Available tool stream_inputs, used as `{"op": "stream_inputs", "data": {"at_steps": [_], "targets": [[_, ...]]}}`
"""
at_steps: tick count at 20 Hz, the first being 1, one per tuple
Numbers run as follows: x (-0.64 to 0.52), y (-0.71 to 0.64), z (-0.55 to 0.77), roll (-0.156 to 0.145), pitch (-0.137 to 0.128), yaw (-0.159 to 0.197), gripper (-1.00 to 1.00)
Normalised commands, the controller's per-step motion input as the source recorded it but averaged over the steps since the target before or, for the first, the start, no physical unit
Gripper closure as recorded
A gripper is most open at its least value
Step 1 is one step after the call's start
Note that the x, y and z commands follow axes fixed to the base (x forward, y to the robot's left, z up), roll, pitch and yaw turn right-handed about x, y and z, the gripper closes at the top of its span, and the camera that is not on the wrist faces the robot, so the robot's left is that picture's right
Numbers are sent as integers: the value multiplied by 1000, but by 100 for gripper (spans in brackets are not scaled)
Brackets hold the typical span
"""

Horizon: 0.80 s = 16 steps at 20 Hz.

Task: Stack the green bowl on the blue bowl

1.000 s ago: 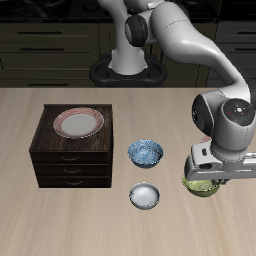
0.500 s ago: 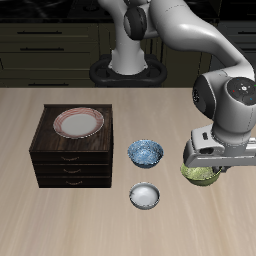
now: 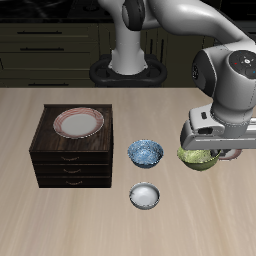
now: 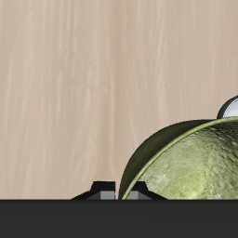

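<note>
The olive-green speckled green bowl (image 3: 198, 158) hangs just above the table, and my gripper (image 3: 206, 152) is shut on its rim. The wrist view shows the green bowl (image 4: 191, 164) tilted, close under the camera, its rim running between my gripper (image 4: 120, 191) fingers. The blue bowl (image 3: 146, 153), mottled blue and white, stands upright on the table beside the held bowl, about a bowl's width from it and lower. It does not show in the wrist view.
A small plain silvery-white bowl (image 3: 145, 196) sits nearer the table's front edge than the blue bowl; its rim (image 4: 230, 107) peeks past the green bowl. A dark wooden drawer cabinet (image 3: 70, 160) carries a pink-rimmed plate (image 3: 78, 122).
My gripper has risen with the green bowl, lifting it off the table. The other bowls and the cabinet have not moved.
</note>
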Motion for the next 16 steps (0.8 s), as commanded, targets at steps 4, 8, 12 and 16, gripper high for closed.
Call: {"op": "stream_inputs", "data": {"at_steps": [4, 8, 12, 16], "targets": [[-173, -128, 296, 6, -45, -2, 100], [-190, -98, 137, 17, -15, -11, 100], [-109, -120, 87, -1, -11, -3, 100], [-197, -169, 51, 2, -13, 7, 100]]}}
